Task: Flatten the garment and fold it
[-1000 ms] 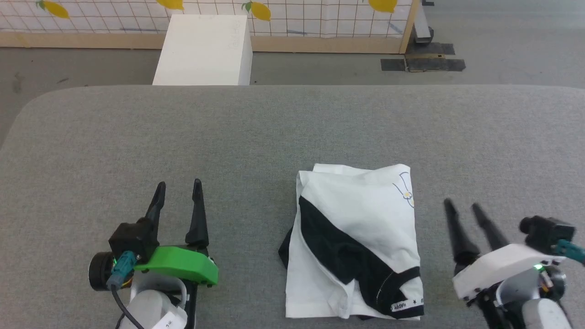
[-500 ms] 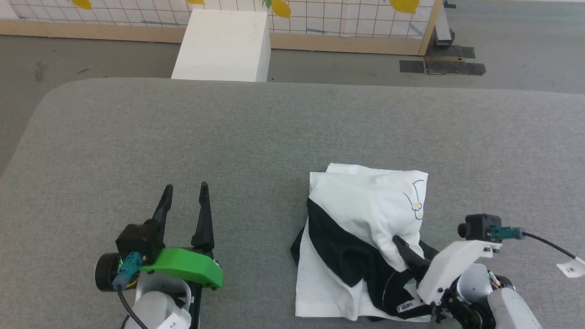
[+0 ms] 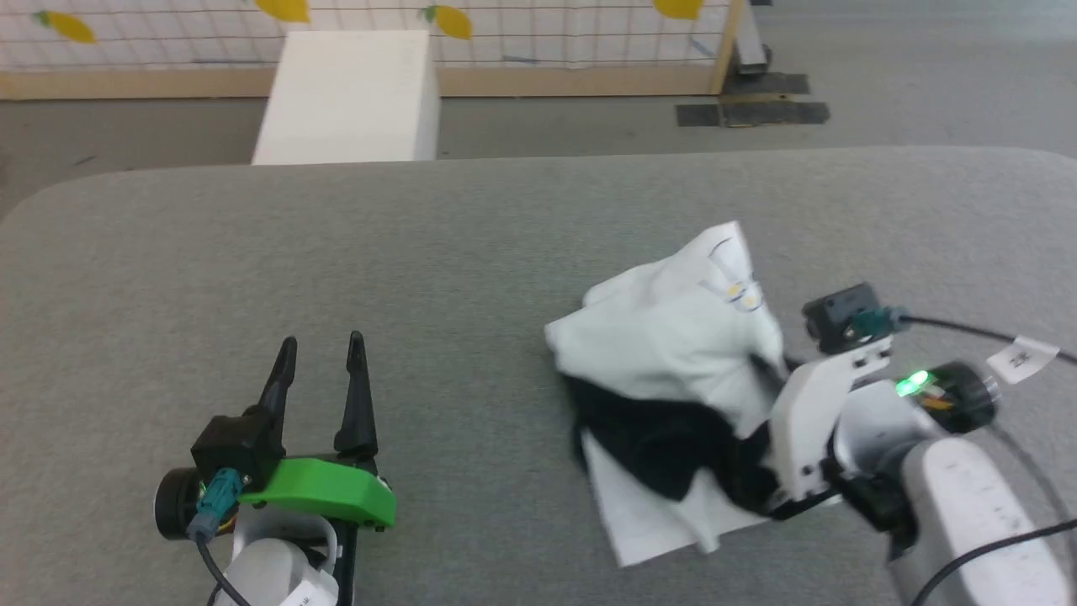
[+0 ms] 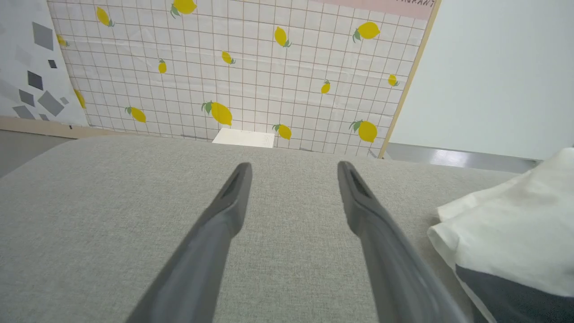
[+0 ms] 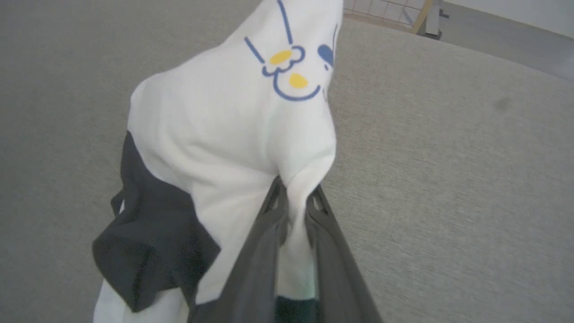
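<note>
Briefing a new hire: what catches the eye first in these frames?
The black-and-white shirt is bunched in a heap right of centre on the grey table, and the right gripper pinches a fold of its white cloth. The left gripper rests open at lower left, apart from it. A lemon-print wall stands behind.

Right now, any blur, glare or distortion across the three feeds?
Head view: even soft light, no glare, garment slightly smeared. Left wrist view: left gripper finger bases out of focus, backdrop sharp. Right wrist view: table blurred, the garment's print crisp, right gripper soft.
</note>
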Controlling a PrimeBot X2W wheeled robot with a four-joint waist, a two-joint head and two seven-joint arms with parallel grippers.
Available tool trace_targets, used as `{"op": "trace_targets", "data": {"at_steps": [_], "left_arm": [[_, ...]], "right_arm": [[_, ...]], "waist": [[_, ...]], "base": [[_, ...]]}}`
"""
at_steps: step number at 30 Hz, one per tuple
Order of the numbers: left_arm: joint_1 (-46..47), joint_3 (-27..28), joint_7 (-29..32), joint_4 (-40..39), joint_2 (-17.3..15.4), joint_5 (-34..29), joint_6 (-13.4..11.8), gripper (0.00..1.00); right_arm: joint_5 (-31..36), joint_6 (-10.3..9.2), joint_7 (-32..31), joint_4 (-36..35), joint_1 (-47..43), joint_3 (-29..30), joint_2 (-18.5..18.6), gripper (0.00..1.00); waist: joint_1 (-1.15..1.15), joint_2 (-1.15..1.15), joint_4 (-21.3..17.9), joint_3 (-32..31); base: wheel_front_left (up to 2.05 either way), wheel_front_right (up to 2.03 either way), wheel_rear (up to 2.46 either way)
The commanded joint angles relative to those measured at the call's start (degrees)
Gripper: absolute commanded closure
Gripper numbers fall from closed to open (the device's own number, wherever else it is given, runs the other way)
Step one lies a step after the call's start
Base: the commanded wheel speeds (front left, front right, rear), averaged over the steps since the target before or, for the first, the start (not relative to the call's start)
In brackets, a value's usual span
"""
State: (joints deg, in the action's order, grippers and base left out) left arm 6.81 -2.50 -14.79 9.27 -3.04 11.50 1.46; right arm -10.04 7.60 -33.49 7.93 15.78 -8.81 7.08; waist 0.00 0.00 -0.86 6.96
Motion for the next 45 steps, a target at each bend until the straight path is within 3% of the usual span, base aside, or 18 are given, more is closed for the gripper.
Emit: {"op": "trace_targets", "data": {"at_steps": [1,6,13,22,30,37,38,39,40,45], "left_arm": [[0.2,0.1,-0.2,-0.8,0.2,-0.9,0.0,0.00],[2.2,-0.1,-0.2,-2.8,0.2,-2.2,-0.1,0.00],[7.6,-0.9,-0.2,-4.8,-0.5,-5.1,0.4,0.00],[12.9,-1.3,0.0,-5.3,-3.5,-7.4,1.0,0.00],[15.4,-1.3,1.7,-7.0,-5.6,-8.3,0.8,0.00],[15.0,-1.8,1.9,-7.2,-5.6,-8.2,0.4,0.00],[14.8,-1.8,1.9,-7.1,-5.6,-8.0,0.3,0.00],[14.6,-1.8,1.8,-6.8,-5.5,-7.8,0.3,0.00],[14.4,-1.8,1.7,-6.6,-5.3,-7.6,0.2,0.00],[12.6,-2.1,0.7,-4.5,-4.0,-6.3,-0.2,0.00]], "right_arm": [[1.0,-0.11,-1.5,-1.5,1.4,-0.6,2.9,1.00],[1.9,-0.11,-4.4,-2.6,4.7,-1.5,11.2,1.00],[4.1,-0.11,-0.7,4.3,11.0,0.4,19.3,1.00],[10.5,-0.11,7.6,16.0,18.9,6.5,21.1,1.00],[16.7,-0.11,19.1,26.5,26.4,14.9,20.3,1.00],[21.5,-0.11,23.2,33.9,29.6,21.4,18.7,1.00],[22.1,-0.11,23.8,34.4,29.8,22.1,18.6,0.81],[22.7,-0.11,24.9,34.7,30.0,22.8,18.4,0.28],[23.2,-0.11,25.7,35.1,30.1,23.4,18.4,0.00],[24.3,-0.11,31.1,36.6,29.5,26.4,18.2,0.00]], "waist": [[0.00,0.00,-4.2,1.7],[0.00,0.00,-10.1,5.3],[0.00,0.00,-17.4,12.8],[0.00,0.00,-20.7,20.9],[0.00,0.00,-19.1,25.5],[0.00,0.00,-16.9,25.3],[0.00,0.00,-16.7,25.0],[0.00,0.00,-16.3,24.5],[0.00,0.00,-16.0,24.0],[0.00,0.00,-14.2,19.2]], "base": [[0.00,0.00,0.00],[0.00,0.00,0.00],[0.00,0.00,0.00],[0.00,0.00,0.00],[0.00,0.00,0.00],[0.00,0.00,0.00],[0.00,0.00,0.00],[0.00,0.00,0.00],[0.00,0.00,0.00],[0.00,0.00,0.00]]}}
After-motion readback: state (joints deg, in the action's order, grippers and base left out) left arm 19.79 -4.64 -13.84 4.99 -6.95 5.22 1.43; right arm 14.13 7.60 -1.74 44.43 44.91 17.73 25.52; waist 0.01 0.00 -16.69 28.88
